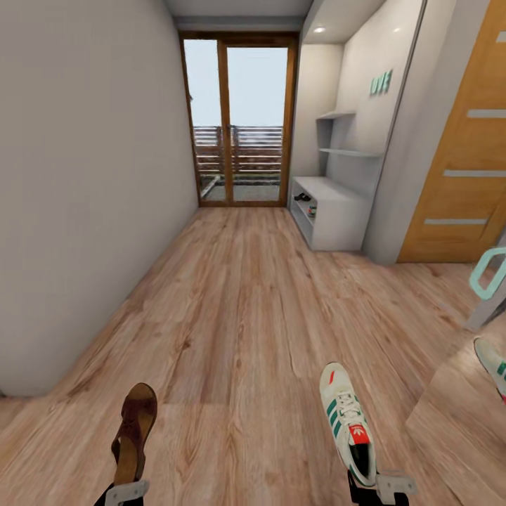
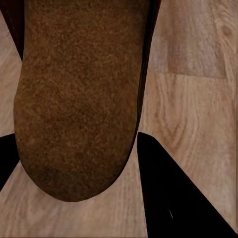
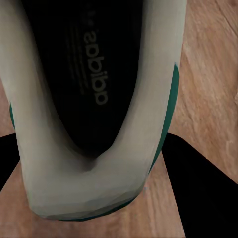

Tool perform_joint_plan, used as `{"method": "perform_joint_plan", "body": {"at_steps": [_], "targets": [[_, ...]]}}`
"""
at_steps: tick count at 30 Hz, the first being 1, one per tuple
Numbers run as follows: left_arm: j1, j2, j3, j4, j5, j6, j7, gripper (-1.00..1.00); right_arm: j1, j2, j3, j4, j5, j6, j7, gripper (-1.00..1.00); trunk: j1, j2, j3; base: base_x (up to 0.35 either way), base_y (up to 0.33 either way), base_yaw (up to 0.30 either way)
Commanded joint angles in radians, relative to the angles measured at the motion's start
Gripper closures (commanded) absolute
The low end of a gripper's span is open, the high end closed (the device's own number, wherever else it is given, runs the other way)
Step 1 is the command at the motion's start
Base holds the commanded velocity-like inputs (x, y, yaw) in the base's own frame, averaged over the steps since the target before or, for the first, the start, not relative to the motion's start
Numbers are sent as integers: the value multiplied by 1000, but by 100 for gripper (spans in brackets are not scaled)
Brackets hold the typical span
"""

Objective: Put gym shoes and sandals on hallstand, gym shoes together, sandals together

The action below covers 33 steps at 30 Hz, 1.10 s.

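Observation:
A brown sandal [image 1: 135,430] is held by its heel in my left gripper [image 1: 125,493], low over the corridor floor [image 1: 239,309]. In the left wrist view its footbed [image 2: 79,99] lies between the dark fingers [image 2: 173,198]. My right gripper [image 1: 379,488] is shut on the heel of a white gym shoe [image 1: 346,418] with green stripes. The right wrist view looks into its dark inside [image 3: 94,74] between the fingers [image 3: 203,193]. The pale grey hallstand [image 1: 337,211] stands far ahead on the right, with stepped shelves above it.
Small dark items [image 1: 306,202] lie in the hallstand's open shelves. A glass door [image 1: 239,119] closes the corridor's far end. A grey wall [image 1: 84,197] runs along the left. A wooden door [image 1: 464,154] and a panel with another white-and-green shoe shape [image 1: 492,360] are at the right.

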Motion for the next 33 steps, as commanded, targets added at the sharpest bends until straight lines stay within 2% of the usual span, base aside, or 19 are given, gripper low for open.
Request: {"method": "perform_joint_plan", "body": {"at_steps": [1,5,22,33], "targets": [[-1,-1,10,1,-8,-3,-9,100,-1,0,0,1,4,-3,-5,100,0,0,-1,339,-43,5],[-1,-1,10,0,-8,-3,-9,100,-1,0,0,1,3,-4,-5,100,0,0,-1,339,-18,117],[-1,0,10,-1,-8,-4,-9,100,-1,3,-1,-1,0,-3,-5,100,0,0,-8,339,-1,242],[-1,-1,10,-1,-8,-4,-9,100,-1,0,-2,-1,1,-4,-3,100,0,0,-10,339,0,31]]}}
